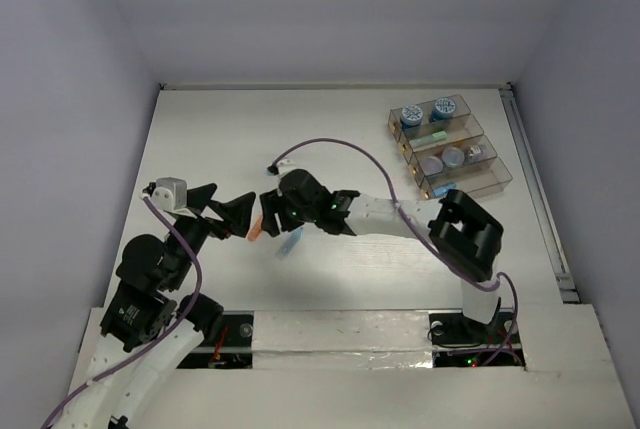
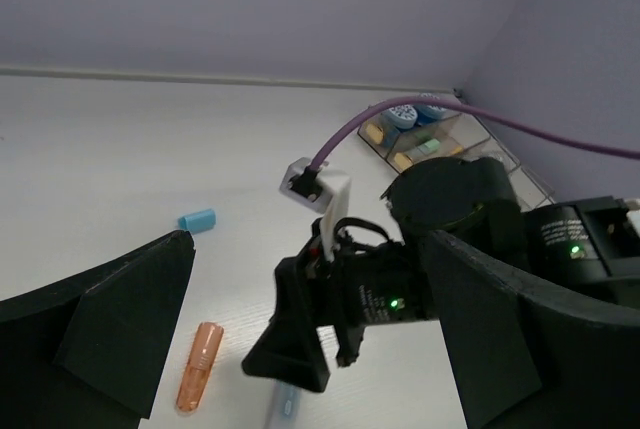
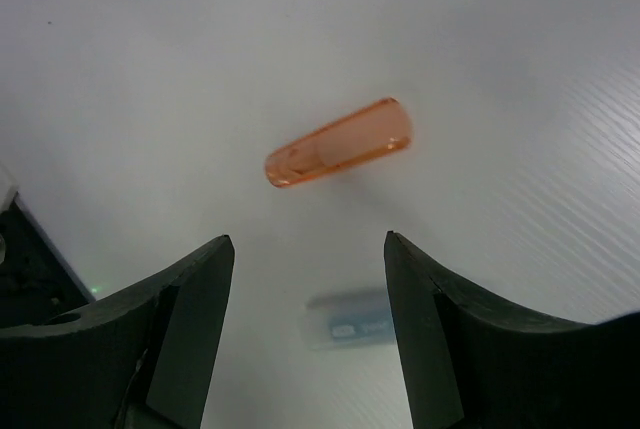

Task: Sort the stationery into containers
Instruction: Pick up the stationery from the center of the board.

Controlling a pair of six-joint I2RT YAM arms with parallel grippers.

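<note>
While the right arm reaches left over the counter point(image 1: 200, 129), the top view shows its hand point(image 1: 270, 215) beside the left hand point(image 1: 222, 211). An orange stick point(image 1: 255, 230) and a light-blue stick point(image 1: 290, 241) lie just below them, and the containers point(image 1: 450, 149) sit well apart at far right. From the left wrist, the left hand gapes wide and empty, with the orange stick point(image 2: 198, 366) between its fingers. From the right wrist, the right hand stands parted, gripping nothing. The orange stick point(image 3: 338, 155) lies beyond its fingers point(image 3: 180, 329), the blurred light-blue one point(image 3: 350, 319) between them.

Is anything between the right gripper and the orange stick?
Nothing visible. The right gripper hangs open over the table, the orange stick just ahead of its tips. A blue stick lies behind them, out of the way.
</note>
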